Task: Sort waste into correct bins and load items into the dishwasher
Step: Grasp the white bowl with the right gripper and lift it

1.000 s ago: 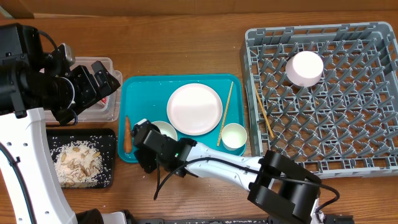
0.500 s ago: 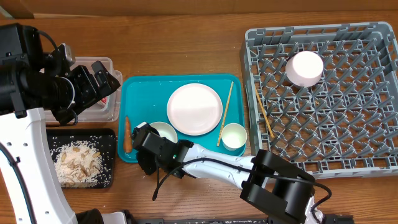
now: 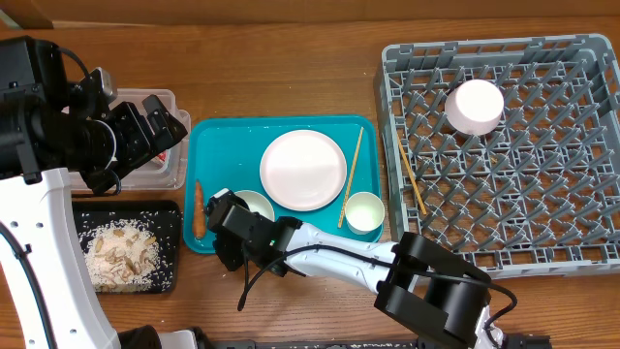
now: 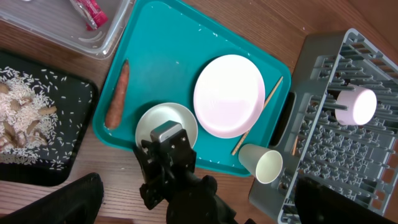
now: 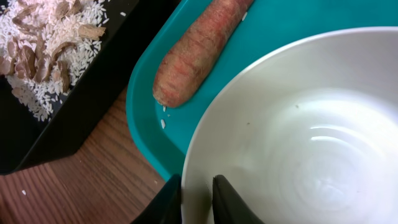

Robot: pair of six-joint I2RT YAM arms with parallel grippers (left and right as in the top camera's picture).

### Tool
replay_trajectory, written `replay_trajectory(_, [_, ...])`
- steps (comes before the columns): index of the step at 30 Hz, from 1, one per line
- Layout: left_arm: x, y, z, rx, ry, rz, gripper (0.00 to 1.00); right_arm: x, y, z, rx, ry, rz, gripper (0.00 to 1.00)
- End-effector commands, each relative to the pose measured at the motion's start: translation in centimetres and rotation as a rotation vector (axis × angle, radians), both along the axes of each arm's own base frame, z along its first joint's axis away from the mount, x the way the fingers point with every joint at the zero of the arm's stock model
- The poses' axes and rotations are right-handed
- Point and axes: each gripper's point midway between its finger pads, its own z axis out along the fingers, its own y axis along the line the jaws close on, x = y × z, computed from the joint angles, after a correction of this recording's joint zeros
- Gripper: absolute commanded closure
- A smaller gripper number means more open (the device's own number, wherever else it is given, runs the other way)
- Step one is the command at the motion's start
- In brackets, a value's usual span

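- The red-and-white wrapper point(image 4: 87, 11) lies in the clear tub point(image 3: 174, 179), toward the left edge of the counter point(image 3: 291, 68). Its print is too small to read.
- The left gripper point(image 3: 163, 121) hangs over that tub, jaws spread wide with nothing between them.
- The right gripper point(image 5: 196, 190) is at the near-left corner of the teal tray point(image 3: 228, 145). Its jaws are narrow, one finger inside and one outside the rim of a white bowl point(image 5: 292, 137), closing on that rim.
- A carrot point(image 3: 199, 208) lies just beside that bowl, along the tray's left side.
- The plate point(image 3: 303, 170) sits mid-tray, with a chopstick point(image 3: 350, 174) along its right and the cup point(image 3: 364, 212) at the tray's near-right corner.
- The black tray point(image 3: 177, 242), at the counter's near-left corner, holds rice scraps point(image 3: 121, 254).
- The dish rack point(image 3: 581, 242) fills the counter's right side. It holds an upturned second cup point(image 3: 475, 107) toward its far edge and a second chopstick point(image 3: 412, 179) along its left side.
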Motion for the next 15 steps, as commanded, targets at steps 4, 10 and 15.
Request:
replay_trajectory(4, [0.0, 0.1, 0.2, -0.002, -0.005, 0.005, 0.0, 0.5, 0.2, 1.0, 0.021, -0.018, -0.011, 0.96])
replay_trajectory(10, [0.0, 0.1, 0.2, -0.003, -0.005, 0.005, 0.0, 0.5, 0.4, 2.7, 0.052, -0.029, -0.008, 0.96])
replay_trajectory(15, [0.0, 0.0, 0.2, -0.003, -0.005, 0.004, 0.0, 0.6, 0.4, 6.2, 0.105, -0.058, -0.006, 0.96])
